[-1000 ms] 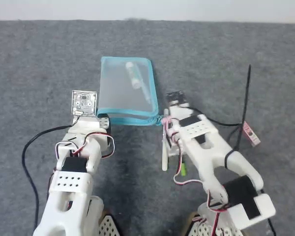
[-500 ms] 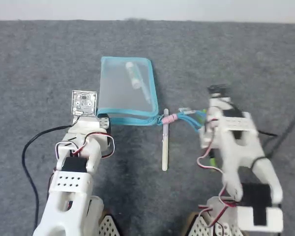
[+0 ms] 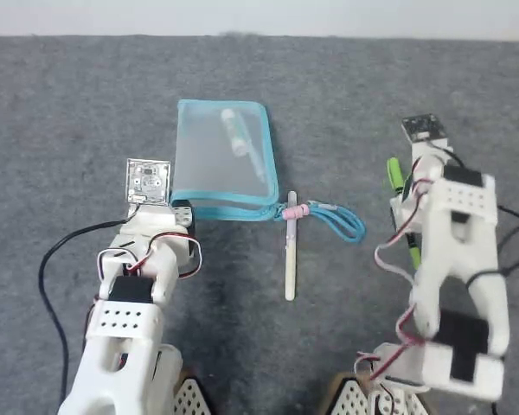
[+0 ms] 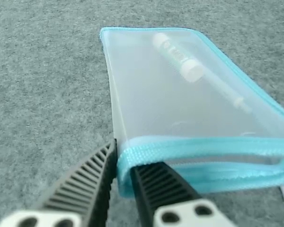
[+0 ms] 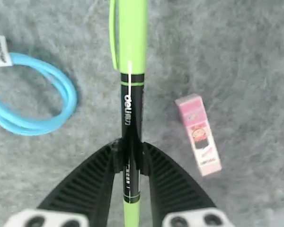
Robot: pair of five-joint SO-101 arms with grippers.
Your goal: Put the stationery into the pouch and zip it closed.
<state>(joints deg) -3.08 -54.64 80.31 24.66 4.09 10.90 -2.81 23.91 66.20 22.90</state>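
Observation:
The translucent blue-edged pouch (image 3: 221, 160) lies flat on the grey mat with a white tube (image 3: 235, 130) inside it. My left gripper (image 4: 122, 158) is shut on the pouch's (image 4: 180, 94) near corner, at its zipper edge; the high view shows this left gripper (image 3: 183, 213) at the pouch's lower left corner. A white pen (image 3: 291, 246) lies on the mat beside the pouch's blue strap (image 3: 337, 218). My right gripper (image 5: 131, 149) is shut on a green and black pen (image 5: 131, 94), held out to the right of the strap, where the high view shows the green pen (image 3: 396, 175).
A small pink eraser (image 5: 199, 141) lies on the mat close to the right gripper. The blue strap (image 5: 33, 99) loops on the other side of the held pen. Cables trail from both arms. The mat ends at a white wall at the back.
The right arm has swung from the pouch's zipper end out to the right, carrying the green pen. The white pen and strap are now uncovered. The left arm has kept still.

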